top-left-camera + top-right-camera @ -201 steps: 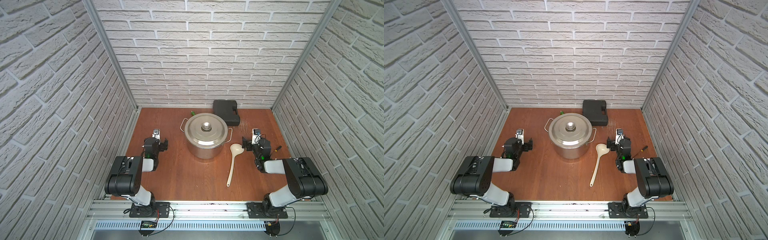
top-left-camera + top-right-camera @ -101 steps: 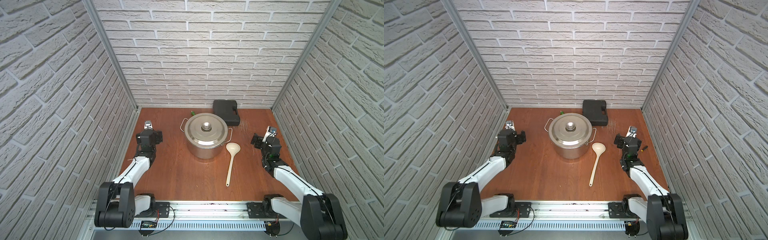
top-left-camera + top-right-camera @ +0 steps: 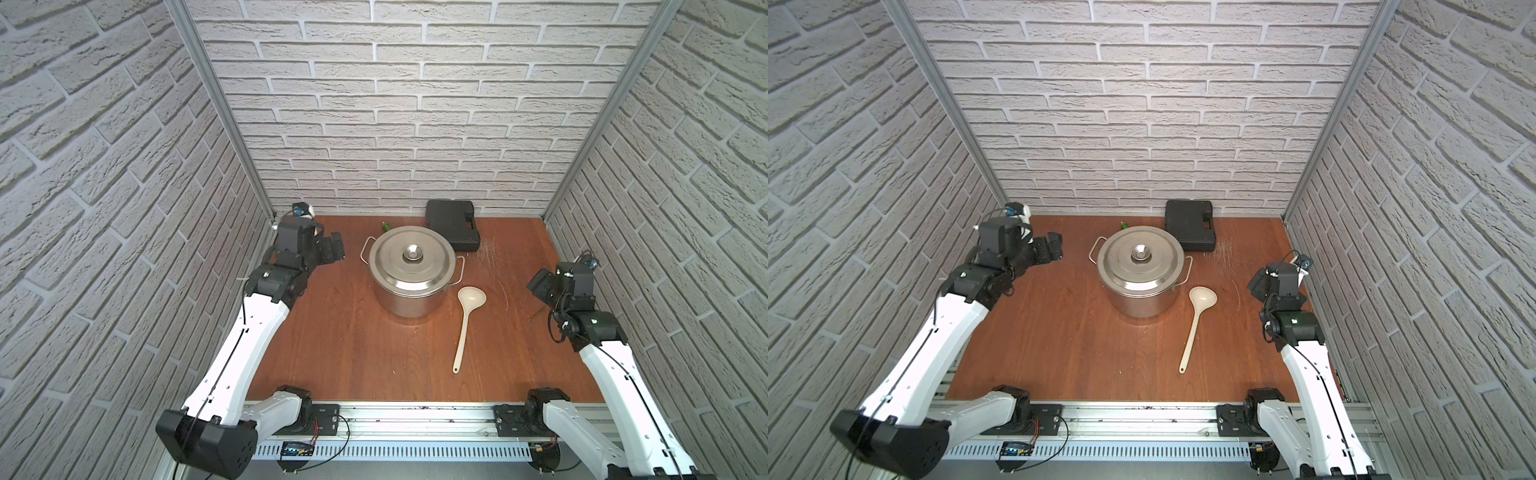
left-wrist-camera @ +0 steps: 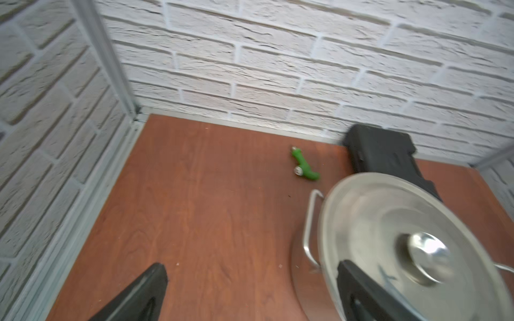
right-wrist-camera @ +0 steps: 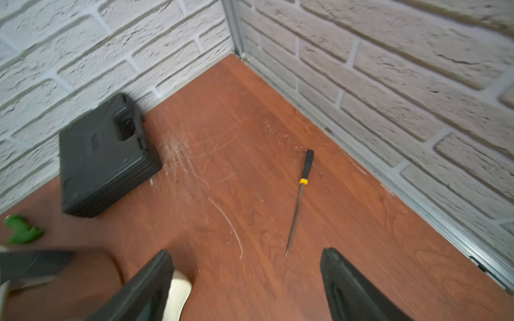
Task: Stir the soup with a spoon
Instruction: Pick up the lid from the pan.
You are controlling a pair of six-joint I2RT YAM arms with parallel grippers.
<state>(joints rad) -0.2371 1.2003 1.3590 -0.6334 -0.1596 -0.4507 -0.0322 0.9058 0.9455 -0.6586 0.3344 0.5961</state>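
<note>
Spoon: the cream-white plastic ladle with a round deep bowl and long slim handle (image 3: pixel 464 332) lies flat on the reddish-brown wooden tabletop (image 3: pixel 345 353), right of centre in both top views (image 3: pixel 1192 332). Its bowl is at the upper end, just beside the lower right of the pot's wall. The handle runs down and slightly leftward.

Pot: the round steel stockpot with a flat lid and centre knob (image 3: pixel 409 301) stands mid-frame, lid on.

Right pincer: the black right gripper (image 3: pixel 539 286) sits at the right of the frame, about level with the ladle's bowl and well apart from it, with bare wood between. Its jaws are wide and hold nothing. In the right wrist view the two fingers stand far apart (image 5: pixel 246 254). A cream sliver of the ladle (image 5: pixel 179 291) shows beside one finger at the lower edge (only that much of it shows).

Left pincer: the black left gripper (image 3: pixel 334 248) is left of the pot, near its side handle, so the pot lies between it and the ladle. Its jaws are spread wide and empty (image 4: pixel 250 268).

Others: a black plastic carry case (image 3: pixel 451 226) lies against the back wall, upper right of the pot. A small green plastic piece (image 4: pixel 304 168) lies behind the pot. A thin screwdriver with a black handle and yellow collar (image 5: pixel 301 194) lies near the right wall.
</note>
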